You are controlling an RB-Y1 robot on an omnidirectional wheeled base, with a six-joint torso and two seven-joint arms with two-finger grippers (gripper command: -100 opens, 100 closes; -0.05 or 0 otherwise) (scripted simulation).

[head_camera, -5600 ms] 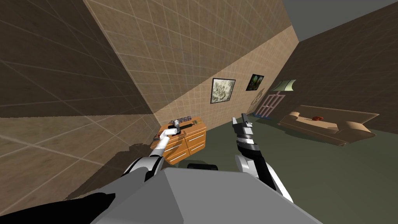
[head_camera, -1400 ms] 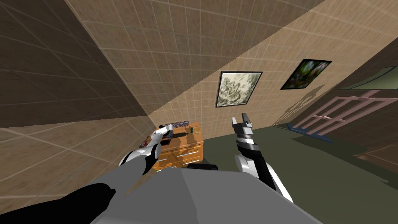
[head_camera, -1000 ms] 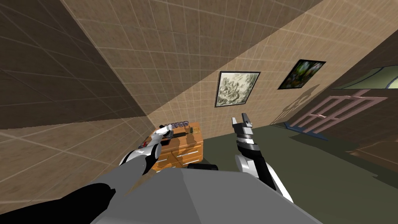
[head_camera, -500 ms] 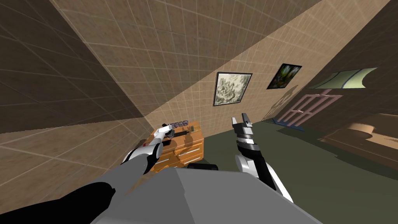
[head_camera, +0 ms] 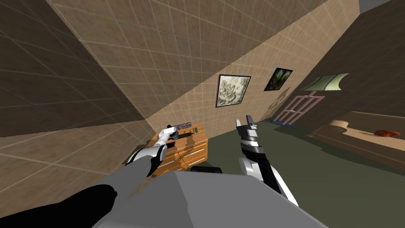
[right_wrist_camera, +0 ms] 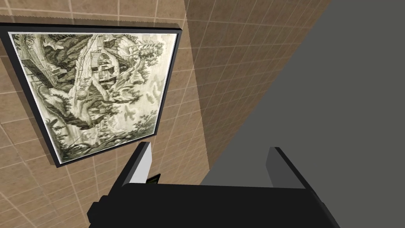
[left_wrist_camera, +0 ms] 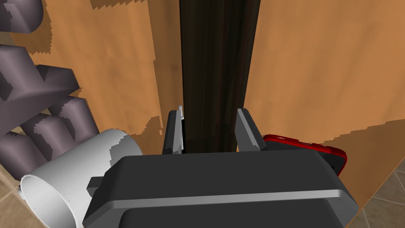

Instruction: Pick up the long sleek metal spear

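Black-and-white right arm (head_camera: pixel 271 174), dark claw (right_wrist_camera: pixel 210 147), grey fingers (right_wrist_camera: pixel 143 168)

right end effector (right_wrist_camera: pixel 209 145) | fingers (right_wrist_camera: pixel 144 162) spread wide apart | one lit pale grey, other shaded | dark box body

Interior of a house, most likely a living room. Two framed pictures, a pale landscape print (head_camera: pixel 232 90) and a smaller green one (head_camera: pixel 278 78), hung on a tan tiled wall (head_camera: pixel 178 47). A tan sofa (head_camera: pixel 356 134) stood along the shaded far wall on a dark green floor (head_camera: pixel 308 170). A pinkish-framed floor lamp (head_camera: pixel 297 109) stood in the corner between the two walls. A low wooden chest of drawers (head_camera: pixel 192 152) occupied the near corner. Its top (left_wrist_camera: pixel 316 79) served as a worktop carrying a grey mug (left_wrist_camera: pixel 79 174) and other small household objects.
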